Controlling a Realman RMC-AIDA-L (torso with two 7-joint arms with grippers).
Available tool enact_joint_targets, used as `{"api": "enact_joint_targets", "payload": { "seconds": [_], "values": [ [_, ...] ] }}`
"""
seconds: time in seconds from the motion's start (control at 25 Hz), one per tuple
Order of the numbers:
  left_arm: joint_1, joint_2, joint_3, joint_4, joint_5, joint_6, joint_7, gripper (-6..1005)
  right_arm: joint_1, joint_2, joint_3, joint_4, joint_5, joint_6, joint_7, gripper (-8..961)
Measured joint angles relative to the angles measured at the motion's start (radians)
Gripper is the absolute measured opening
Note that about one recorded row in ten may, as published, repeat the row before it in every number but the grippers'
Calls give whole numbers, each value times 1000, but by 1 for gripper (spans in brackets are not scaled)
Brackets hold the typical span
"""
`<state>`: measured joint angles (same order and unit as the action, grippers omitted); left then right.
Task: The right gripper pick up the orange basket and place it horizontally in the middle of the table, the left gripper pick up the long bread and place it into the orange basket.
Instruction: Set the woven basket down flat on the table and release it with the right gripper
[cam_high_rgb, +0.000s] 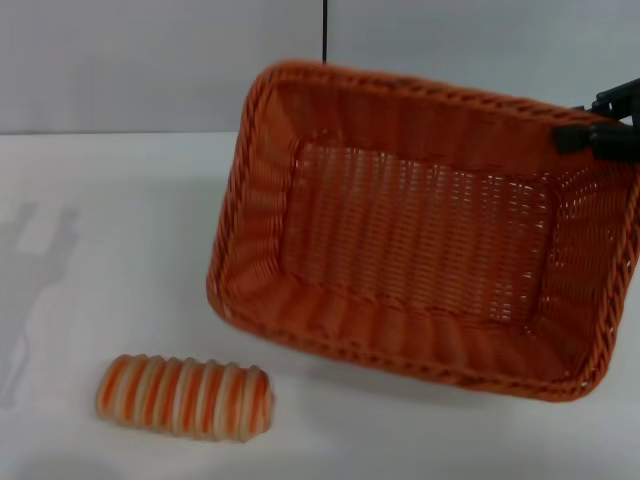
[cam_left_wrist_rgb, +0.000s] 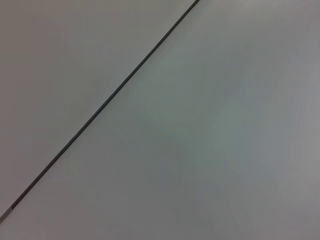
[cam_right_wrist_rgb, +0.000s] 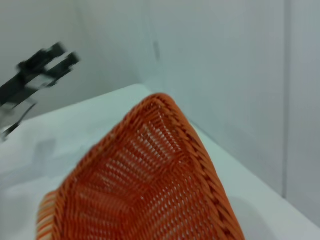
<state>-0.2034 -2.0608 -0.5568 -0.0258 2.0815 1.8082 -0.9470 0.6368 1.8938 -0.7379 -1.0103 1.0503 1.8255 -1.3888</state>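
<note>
The orange basket (cam_high_rgb: 420, 230) hangs tilted over the right half of the white table (cam_high_rgb: 100, 250), its open side facing me. My right gripper (cam_high_rgb: 578, 135) is shut on its braided rim at the far right corner. The right wrist view looks along the basket's (cam_right_wrist_rgb: 145, 190) rim and weave. The long bread (cam_high_rgb: 185, 397) lies on the table near the front left, striped side up, apart from the basket. My left gripper (cam_right_wrist_rgb: 65, 54) shows only in the right wrist view, raised above the table's left side with its two fingers well apart and nothing between them.
A grey wall with a dark vertical seam (cam_high_rgb: 324, 30) stands behind the table. The left wrist view holds only that wall and a seam line (cam_left_wrist_rgb: 105, 105). An arm's shadow (cam_high_rgb: 40, 250) falls on the table's left part.
</note>
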Motion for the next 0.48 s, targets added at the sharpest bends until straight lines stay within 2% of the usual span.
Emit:
{"api": "enact_joint_targets", "payload": {
  "seconds": [0.32,0.48],
  "values": [
    [-4,1,0,0,0,0,-4,680,26,-24,-128,-95,2,43,-19,164],
    [-7,1,4,-1,0,-2,-13,679,59,-23,-167,-77,-19,36,-47,175]
  ]
}}
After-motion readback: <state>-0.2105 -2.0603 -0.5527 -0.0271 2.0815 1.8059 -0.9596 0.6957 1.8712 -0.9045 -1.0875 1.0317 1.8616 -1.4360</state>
